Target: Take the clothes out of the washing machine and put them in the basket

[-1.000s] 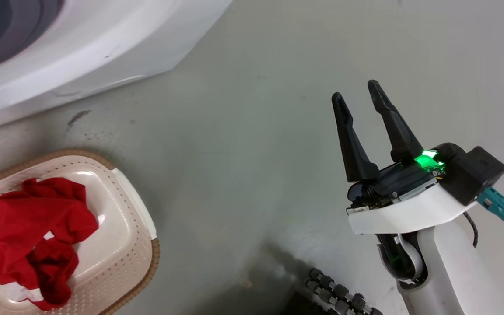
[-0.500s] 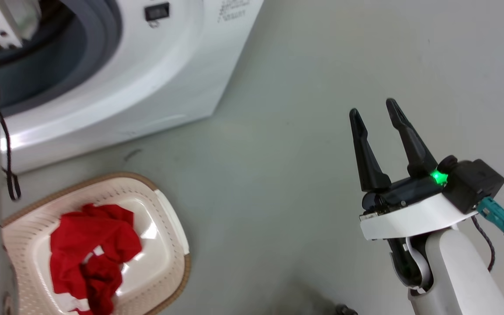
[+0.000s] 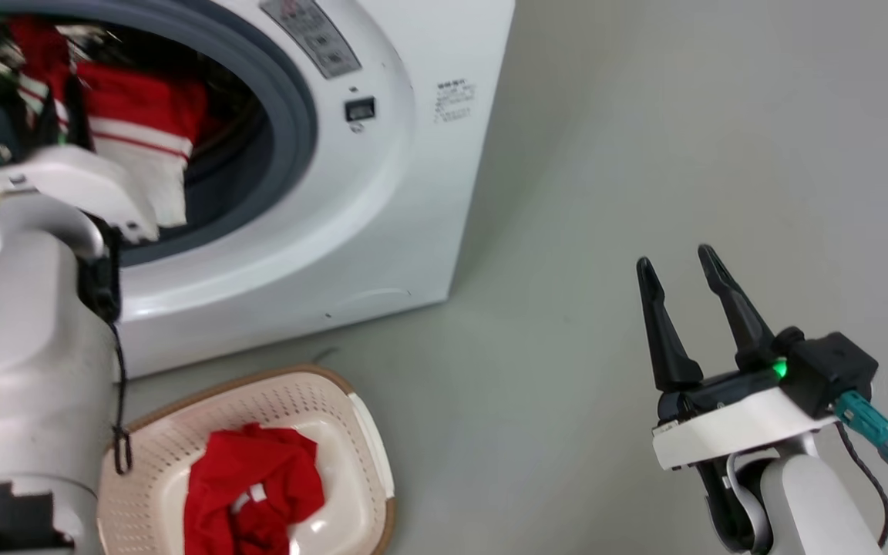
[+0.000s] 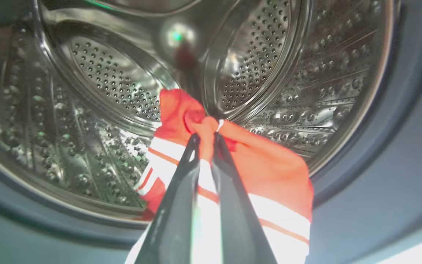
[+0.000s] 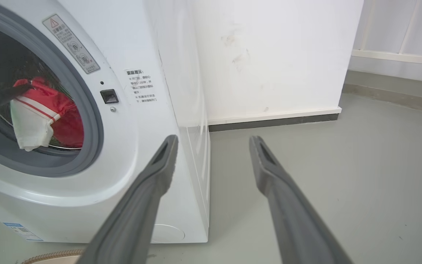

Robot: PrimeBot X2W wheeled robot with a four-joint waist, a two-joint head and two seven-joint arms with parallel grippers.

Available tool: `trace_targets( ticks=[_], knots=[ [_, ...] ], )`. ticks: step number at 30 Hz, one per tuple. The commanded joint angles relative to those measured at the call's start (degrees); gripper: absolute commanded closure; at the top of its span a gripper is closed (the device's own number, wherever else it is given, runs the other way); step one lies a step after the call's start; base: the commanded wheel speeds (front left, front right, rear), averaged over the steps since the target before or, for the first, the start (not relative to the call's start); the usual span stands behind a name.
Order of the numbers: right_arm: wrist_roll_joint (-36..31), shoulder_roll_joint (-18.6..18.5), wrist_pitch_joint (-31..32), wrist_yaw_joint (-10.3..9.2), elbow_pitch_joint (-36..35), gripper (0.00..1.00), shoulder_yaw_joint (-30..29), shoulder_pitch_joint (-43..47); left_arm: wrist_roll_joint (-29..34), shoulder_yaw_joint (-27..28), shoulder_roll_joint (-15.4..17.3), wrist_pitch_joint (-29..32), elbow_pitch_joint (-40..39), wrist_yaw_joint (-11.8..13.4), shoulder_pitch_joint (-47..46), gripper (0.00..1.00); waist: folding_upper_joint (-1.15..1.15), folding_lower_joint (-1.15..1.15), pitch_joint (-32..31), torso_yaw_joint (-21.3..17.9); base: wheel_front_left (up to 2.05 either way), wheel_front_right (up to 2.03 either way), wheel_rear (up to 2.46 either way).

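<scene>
Pinching the striped garment [image 4: 269, 176] at the left wrist view's centre, the left gripper [image 4: 206, 136] sits inside the washing machine [image 3: 413, 193]. Head view: right gripper [image 3: 675, 259] spread, empty, lower right; red garment [image 3: 251, 478] lies in the basket [image 3: 297, 393], bottom left.

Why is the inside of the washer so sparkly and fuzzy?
Left wrist view: light bounces off the steel drum as bright glints, and the whole picture is soft, so the striped garment in the left gripper looks fuzzy. Right wrist view: sharper farther off, but the right gripper, close to the lens, is blurred.
</scene>
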Motion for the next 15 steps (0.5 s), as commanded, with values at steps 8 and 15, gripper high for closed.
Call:
trace_targets(
  ticks=[8,15],
  knots=[
    [-1.1,0.0,2.0,-0.04,-1.9,0.00,-1.8,3.7,-0.9,2.1,-2.4,-0.5,-12.0,-1.6,10.1,1.00,0.00,0.01,-7.3,4.7,0.00,0.00,0.00],
    [-2.0,0.0,3.4,-0.04,-3.5,0.00,-3.6,6.3,-0.1,1.9,-5.6,-0.5,-24.7,-1.7,19.5,1.00,0.00,0.01,-10.5,7.6,0.00,0.00,0.00]
  ],
)
